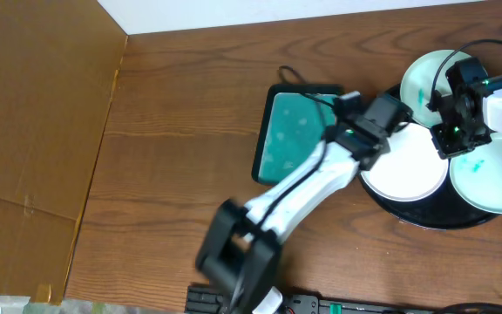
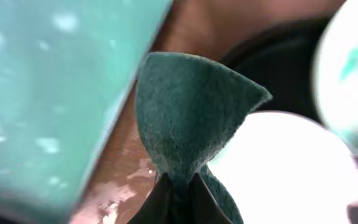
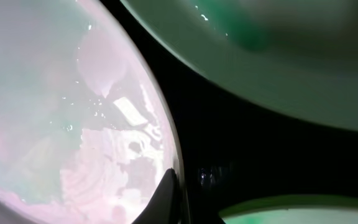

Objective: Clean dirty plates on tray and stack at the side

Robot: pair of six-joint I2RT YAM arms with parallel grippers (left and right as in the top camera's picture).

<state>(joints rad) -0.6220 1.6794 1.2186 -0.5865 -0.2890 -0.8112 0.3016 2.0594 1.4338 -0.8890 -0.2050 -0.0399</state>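
While the left pincer, clenched on a teal cloth, hangs just beside the middle plate on the black tray, that plate lies to its right, with the right pincer closed on its far rim.

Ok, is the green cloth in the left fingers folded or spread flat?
Folded: the green cloth is pinched between the left fingers and fans upward in a creased cone.
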